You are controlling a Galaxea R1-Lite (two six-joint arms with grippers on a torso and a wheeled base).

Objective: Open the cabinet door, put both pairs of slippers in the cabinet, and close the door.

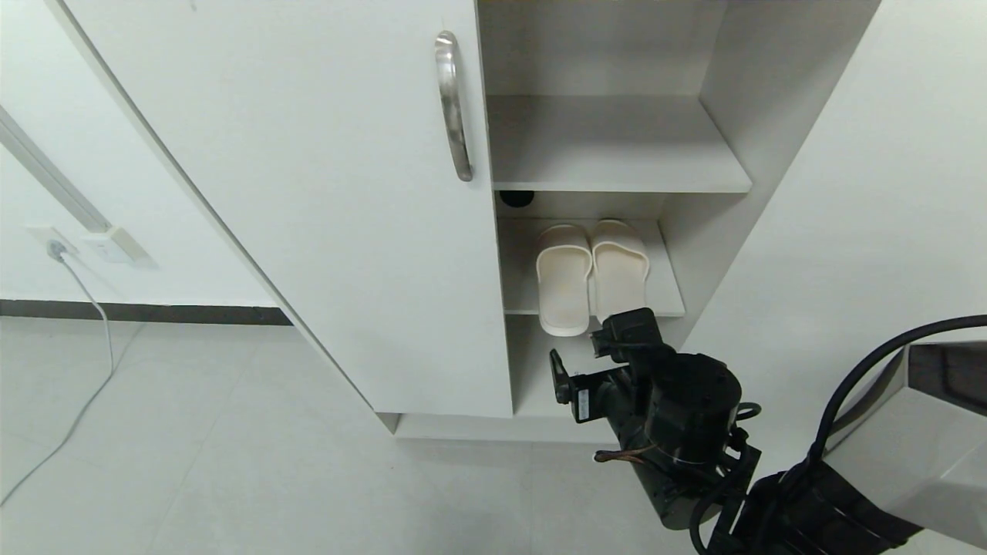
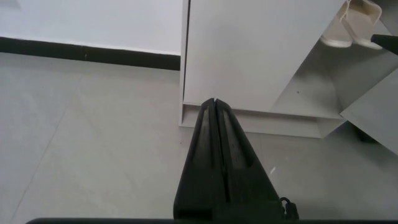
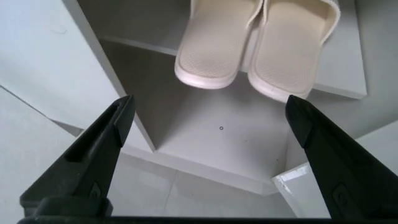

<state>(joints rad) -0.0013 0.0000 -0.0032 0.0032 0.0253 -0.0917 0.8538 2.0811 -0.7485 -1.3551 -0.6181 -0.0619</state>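
One pair of cream slippers (image 1: 590,274) lies side by side on the cabinet's lower shelf (image 1: 669,297), heels overhanging the front edge. My right gripper (image 1: 594,354) is open just in front of and below those heels, with nothing between its fingers. In the right wrist view the slippers (image 3: 255,43) lie beyond the gripper (image 3: 210,109), a gap apart. The left door (image 1: 324,193) with its metal handle (image 1: 453,104) covers the cabinet's left half. The right door (image 1: 848,193) stands swung open. My left gripper (image 2: 214,102) is shut and empty, above the floor facing the cabinet base (image 2: 261,118).
An upper shelf (image 1: 617,146) and the bottom compartment (image 3: 211,137) hold nothing. A small black round object (image 1: 517,198) sits at the back under the upper shelf. A wall socket with a grey cable (image 1: 54,248) is at far left. Tiled floor (image 1: 231,462) lies before the cabinet.
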